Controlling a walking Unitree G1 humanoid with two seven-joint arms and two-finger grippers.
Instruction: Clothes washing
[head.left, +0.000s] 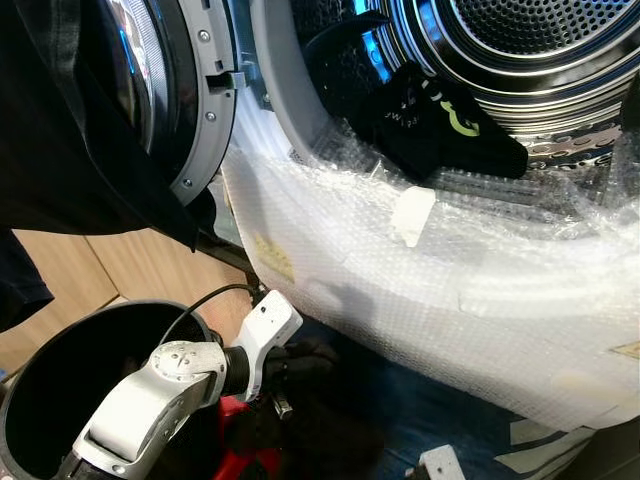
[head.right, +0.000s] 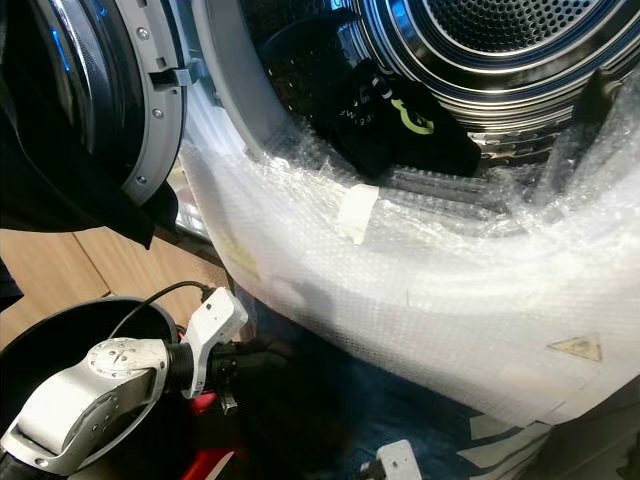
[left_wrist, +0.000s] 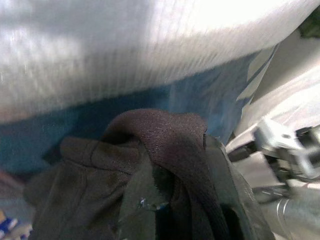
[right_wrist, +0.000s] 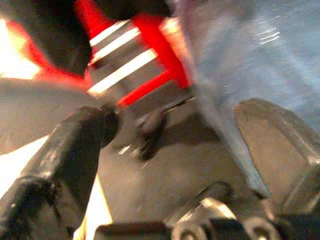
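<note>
The washing machine's drum stands open at the upper right, and a black garment with a green logo lies on its lower lip. Low on the left, my left gripper is shut on a bunched dark garment just below the machine's front. The cloth covers its fingers in the left wrist view. My right gripper hangs low and open with nothing between its fingers. Only a white part of that arm shows at the bottom edge.
Bubble wrap covers the machine's front below the opening. The round door swings open to the left, with black cloth hanging before it. A black basket and a red striped item sit by my left arm.
</note>
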